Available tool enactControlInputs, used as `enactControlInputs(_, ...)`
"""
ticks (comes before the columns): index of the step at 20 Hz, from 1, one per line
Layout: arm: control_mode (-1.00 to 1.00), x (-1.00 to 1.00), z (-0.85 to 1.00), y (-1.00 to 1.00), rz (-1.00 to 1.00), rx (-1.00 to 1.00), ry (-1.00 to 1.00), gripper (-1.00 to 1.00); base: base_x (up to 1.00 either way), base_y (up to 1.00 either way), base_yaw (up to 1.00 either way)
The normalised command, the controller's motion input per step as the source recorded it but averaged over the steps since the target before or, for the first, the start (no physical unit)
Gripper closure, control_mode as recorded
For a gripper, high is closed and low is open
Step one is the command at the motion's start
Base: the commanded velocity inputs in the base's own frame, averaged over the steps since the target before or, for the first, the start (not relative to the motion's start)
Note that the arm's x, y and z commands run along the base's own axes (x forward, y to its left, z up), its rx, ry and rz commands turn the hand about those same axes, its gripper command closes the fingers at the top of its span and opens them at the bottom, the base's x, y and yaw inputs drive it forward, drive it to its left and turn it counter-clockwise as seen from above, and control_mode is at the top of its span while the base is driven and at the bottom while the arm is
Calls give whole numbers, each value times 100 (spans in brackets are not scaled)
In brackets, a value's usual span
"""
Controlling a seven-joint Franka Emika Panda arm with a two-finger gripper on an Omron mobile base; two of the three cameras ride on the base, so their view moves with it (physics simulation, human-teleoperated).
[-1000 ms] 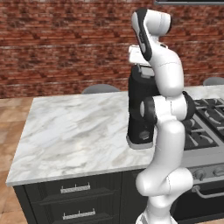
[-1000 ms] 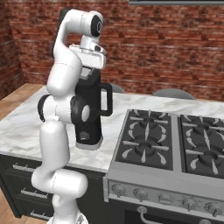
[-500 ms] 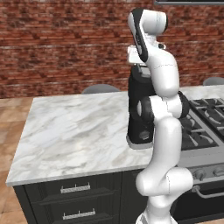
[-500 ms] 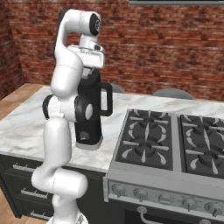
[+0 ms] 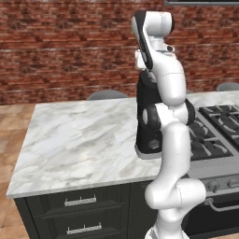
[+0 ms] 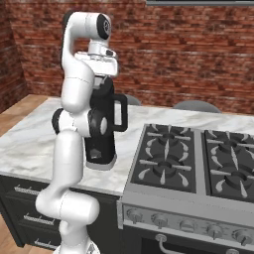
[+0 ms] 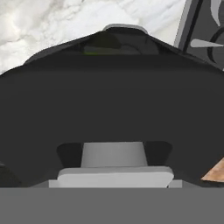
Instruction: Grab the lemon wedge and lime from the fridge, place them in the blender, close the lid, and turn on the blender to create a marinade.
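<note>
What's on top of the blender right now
A black lid with a grey centre square covers the blender. The jar's contents are hidden beneath it.

The black lid (image 7: 113, 96) spreads across the frame, seen from very close — its small grey square (image 7: 113, 154) low in the middle. Past its far edge lies white marbled counter (image 7: 52, 22), and dark stove (image 7: 205, 30) at the right.

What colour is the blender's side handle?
Black, like the jar; the blender handle shows best in the right base view.
</note>
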Motion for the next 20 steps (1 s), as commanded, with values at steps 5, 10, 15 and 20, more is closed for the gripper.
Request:
enactControlInputs(5, -100, -32, -18, 1, 3, -14, 10, 100, 0, 0, 0)
enactControlInputs(10, -100, -49, -26, 14, 0, -16, 1, 100, 0, 0, 0)
enactControlInputs(15, -100, 0, 0, 0, 0, 0, 3, 100, 0, 0, 0)
enactControlInputs(20, -100, 0, 0, 0, 0, 0, 0, 100, 0, 0, 0)
